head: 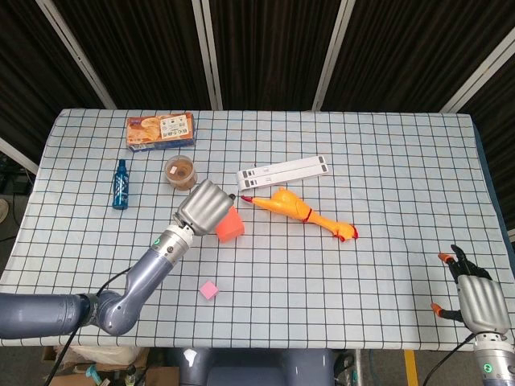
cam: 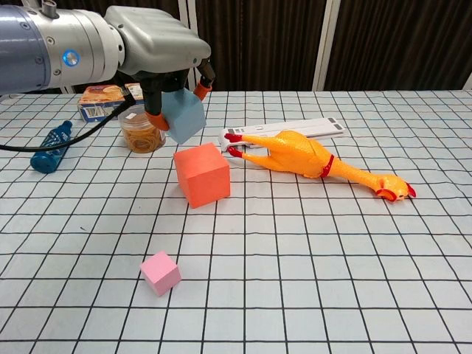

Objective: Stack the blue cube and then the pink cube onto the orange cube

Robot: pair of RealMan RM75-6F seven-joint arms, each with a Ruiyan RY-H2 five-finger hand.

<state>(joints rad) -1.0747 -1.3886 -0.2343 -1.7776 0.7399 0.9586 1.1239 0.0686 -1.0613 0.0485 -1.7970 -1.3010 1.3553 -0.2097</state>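
While the head view hid the blue cube, the left hand [head: 208, 207] covered part of the orange cube [head: 231, 226], the pink cube [head: 209, 289] lay nearer, and the right hand [head: 476, 299] rested far right, fingers apart. From the chest, the left hand [cam: 166, 55] clasped the blue cube [cam: 185, 119] above the orange cube [cam: 201, 175], clear of it.

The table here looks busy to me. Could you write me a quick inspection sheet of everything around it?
Surface: table under a checked cloth.
Job's things: blue cube held in the air above the orange cube; pink cube alone on the cloth near the front.
Clutter: rubber chicken, white strip, jar, blue bottle, snack box.
Hands: left hand grips the blue cube; right hand empty, fingers apart, at the table's edge.
Cables: black cable trailing from the left arm.
Surroundings: dark curtain behind.
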